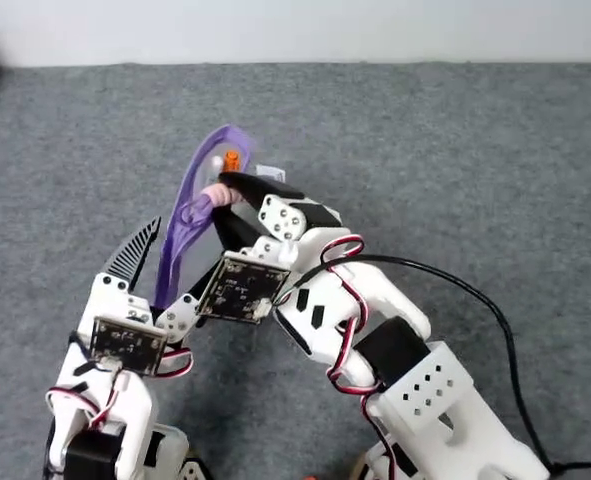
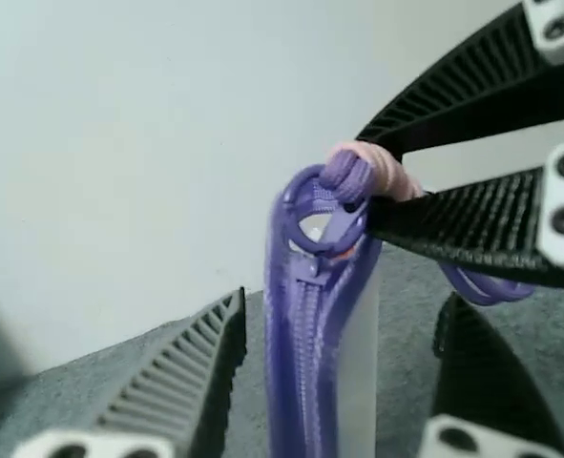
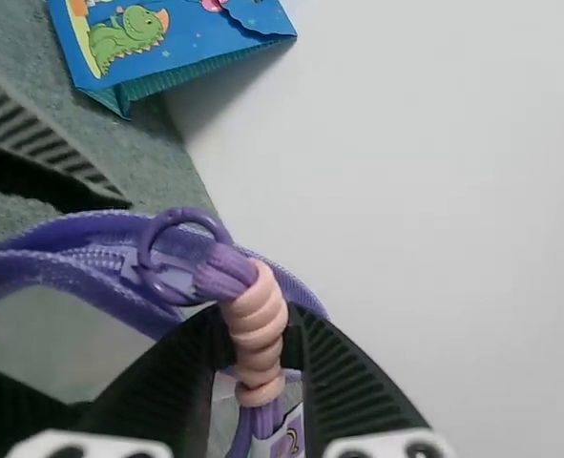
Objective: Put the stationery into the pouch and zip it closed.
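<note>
Pouch (image 1: 178, 235): stood on edge over the grey table (image 1: 475, 150), clear-sided with purple trim, running from beside the left arm's wrist toward the white wall (image 1: 275, 30). Could not be judged whether its lower edge touched the table. Carried a small orange item (image 1: 232, 160) inside, seen through the clear side near the far end.

Left gripper (image 2: 344, 310): sat astride the pouch's zip edge with fingers spread wide and a gap on either side, so pressed on nothing. Showed, between those fingers, a stretch of purple zip (image 2: 305, 382) that looked meshed shut.

Right gripper (image 3: 256, 322): clamped tight on the zip pull (image 3: 248, 286), a short cord wound in pink and purple, at the pouch's far end. Held the cord just behind the purple ring (image 3: 172, 253) of the slider, with the ring itself free of the fingers. Reached in from the right arm's side, its white wrist lying just beside the pouch in the high view.

Elsewhere: stood on the table by the wall, a blue box or bag printed with a green dinosaur. Trailed across the table beside the right arm, a black cable (image 1: 480, 300).
</note>
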`<state>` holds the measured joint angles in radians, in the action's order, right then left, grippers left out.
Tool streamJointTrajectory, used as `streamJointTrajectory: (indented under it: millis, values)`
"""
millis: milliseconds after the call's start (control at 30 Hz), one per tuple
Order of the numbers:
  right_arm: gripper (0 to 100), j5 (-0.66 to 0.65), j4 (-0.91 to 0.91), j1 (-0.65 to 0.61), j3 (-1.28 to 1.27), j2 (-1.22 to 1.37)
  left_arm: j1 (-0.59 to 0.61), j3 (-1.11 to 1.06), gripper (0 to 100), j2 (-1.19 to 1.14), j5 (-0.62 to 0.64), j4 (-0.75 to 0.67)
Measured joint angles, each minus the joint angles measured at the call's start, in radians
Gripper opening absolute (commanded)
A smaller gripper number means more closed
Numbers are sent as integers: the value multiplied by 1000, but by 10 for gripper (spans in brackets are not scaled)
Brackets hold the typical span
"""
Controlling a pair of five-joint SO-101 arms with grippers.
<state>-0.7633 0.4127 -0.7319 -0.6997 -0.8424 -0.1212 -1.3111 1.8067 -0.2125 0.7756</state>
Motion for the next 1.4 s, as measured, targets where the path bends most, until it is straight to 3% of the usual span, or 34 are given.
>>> streamJointTrajectory:
  millis: [300, 500, 800, 967, 1400]
  values:
    - [8, 0, 0, -3, 0, 0, -2, -5, 9, 0, 3, 0]
    - [8, 14, -18, 97, 0, 17, -5, -6, 11, -3, 2, -2]
    - [8, 69, -201, 206, -8, 163, -48, -8, 10, -5, 2, -2]
    - [8, 72, -321, 245, 2, 282, -106, 25, 9, -5, 0, 71]
    - [8, 95, -341, 374, 482, 776, -114, 38, 9, -5, 0, 103]
